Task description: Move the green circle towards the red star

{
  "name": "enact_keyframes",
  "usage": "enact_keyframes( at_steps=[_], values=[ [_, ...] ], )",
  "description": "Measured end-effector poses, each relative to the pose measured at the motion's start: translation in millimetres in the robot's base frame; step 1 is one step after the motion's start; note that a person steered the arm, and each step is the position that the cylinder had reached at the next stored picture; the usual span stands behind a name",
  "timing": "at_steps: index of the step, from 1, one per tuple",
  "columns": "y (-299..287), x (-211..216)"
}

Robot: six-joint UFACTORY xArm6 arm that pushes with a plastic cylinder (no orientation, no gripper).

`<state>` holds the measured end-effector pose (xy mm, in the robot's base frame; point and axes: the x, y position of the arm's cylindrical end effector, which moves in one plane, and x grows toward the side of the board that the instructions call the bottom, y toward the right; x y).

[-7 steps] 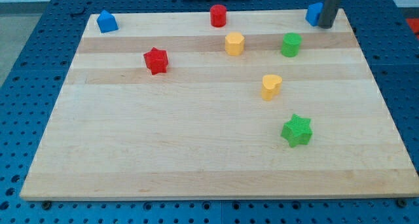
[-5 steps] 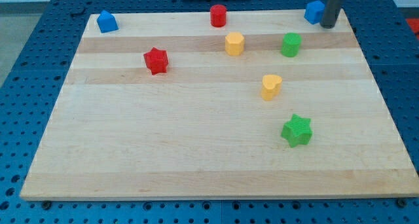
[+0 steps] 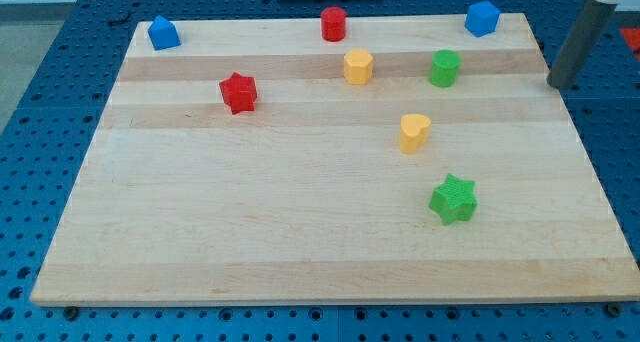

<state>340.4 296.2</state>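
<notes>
The green circle stands on the wooden board at the upper right. The red star lies at the upper left, far to the left of the green circle, with a yellow block between them. My tip is at the board's right edge, to the right of the green circle and slightly lower, well apart from it and touching no block.
A red cylinder stands at the top middle. A blue block is at the top right corner and another blue block at the top left. A yellow block and a green star lie lower right.
My tip has moved from beside the blue block at the top right down and to the right, to the board's right edge. No block has moved.
</notes>
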Motion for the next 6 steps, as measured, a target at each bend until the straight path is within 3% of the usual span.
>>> enact_keyframes(
  at_steps=[2, 6],
  values=[
    [-22, -62],
    [-198, -19]
  ],
)
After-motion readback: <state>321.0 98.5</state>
